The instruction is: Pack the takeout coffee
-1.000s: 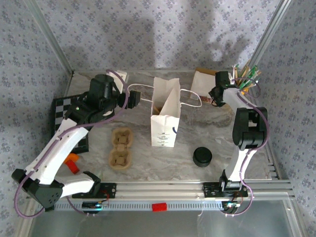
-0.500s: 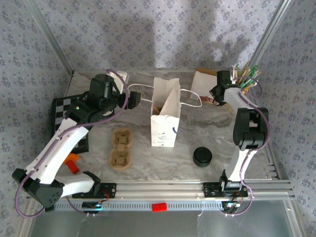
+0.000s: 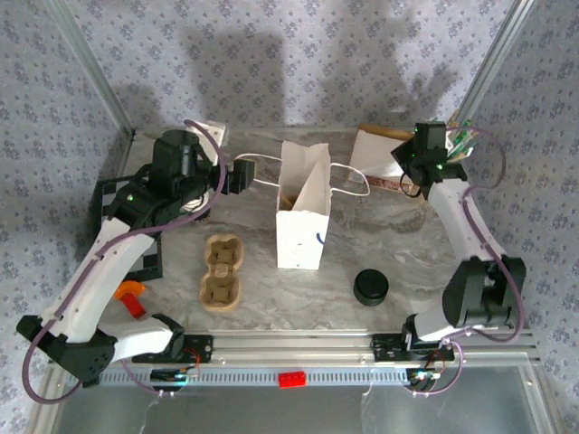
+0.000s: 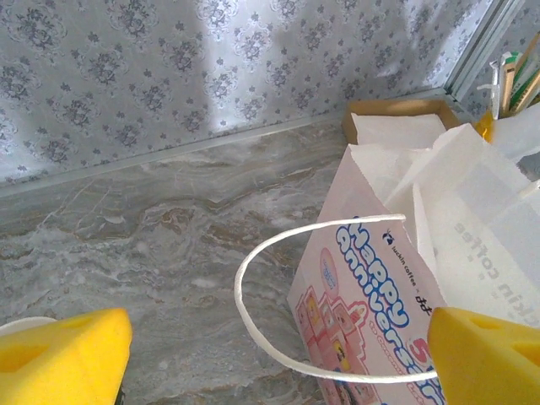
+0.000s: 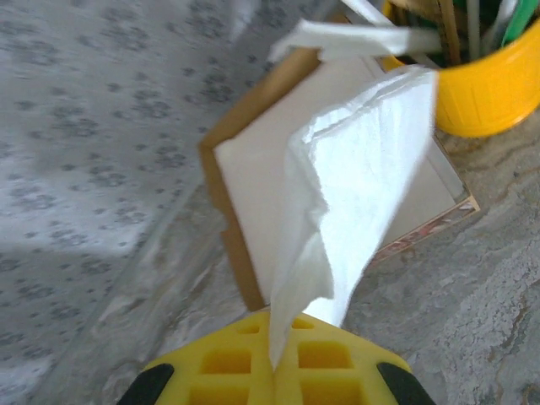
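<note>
**Lid [image 3: 371, 287]: on the counter [image 3: 398, 244]**

We record it black, round and lying flat near the white bag [image 3: 301, 217], outside it. We note the left gripper [image 3: 249, 174] spread wide at the bag's handle [image 4: 237, 291], and the right gripper [image 5: 274, 359] clenched on a white napkin [image 5: 354, 211].

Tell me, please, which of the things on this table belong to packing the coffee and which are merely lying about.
For the job: black lid; white paper bag and pulp carrier, probably as packaging; napkin in the right claw.
Lying about: checkerboard; orange item; yellow cup of sticks; napkin box.
</note>
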Controlling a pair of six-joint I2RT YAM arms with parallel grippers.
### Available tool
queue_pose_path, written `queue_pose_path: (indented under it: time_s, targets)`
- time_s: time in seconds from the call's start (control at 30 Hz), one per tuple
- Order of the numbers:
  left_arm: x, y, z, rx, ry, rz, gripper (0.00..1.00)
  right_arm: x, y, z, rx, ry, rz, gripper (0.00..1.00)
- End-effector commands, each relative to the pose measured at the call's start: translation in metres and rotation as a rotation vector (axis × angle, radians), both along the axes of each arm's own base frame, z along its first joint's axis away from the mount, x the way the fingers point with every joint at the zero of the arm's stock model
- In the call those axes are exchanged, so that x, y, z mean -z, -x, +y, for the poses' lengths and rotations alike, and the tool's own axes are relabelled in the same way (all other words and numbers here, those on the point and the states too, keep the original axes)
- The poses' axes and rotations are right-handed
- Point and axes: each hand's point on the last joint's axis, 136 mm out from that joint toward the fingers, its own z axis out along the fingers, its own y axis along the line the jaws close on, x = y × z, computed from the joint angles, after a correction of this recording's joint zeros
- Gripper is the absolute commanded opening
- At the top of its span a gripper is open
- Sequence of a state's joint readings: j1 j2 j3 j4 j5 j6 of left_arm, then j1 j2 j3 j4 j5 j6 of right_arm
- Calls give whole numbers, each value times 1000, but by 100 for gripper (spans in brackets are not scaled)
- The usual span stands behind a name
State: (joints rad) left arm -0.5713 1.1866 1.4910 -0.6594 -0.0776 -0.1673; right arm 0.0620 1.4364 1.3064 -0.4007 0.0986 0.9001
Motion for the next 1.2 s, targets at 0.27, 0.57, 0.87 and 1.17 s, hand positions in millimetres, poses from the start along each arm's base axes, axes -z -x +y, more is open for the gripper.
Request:
queue_pose_path:
  time_s: [0.27,0.57,0.87,1.17]
  targets:
    - [-45,51,-49,159,90,-54,89,-96,85,17,-108,205,-179,0]
    - [-67,96,-150,404,176,-135,89,-153,132,45,-264,224,-280,0]
    - [-76,111,-234,582,237,-167,90,-196,160,58,-342,175,-392,0]
    - [-76,106,-256,615,212,-174,91,-240,185,51,-387,283,-479,0]
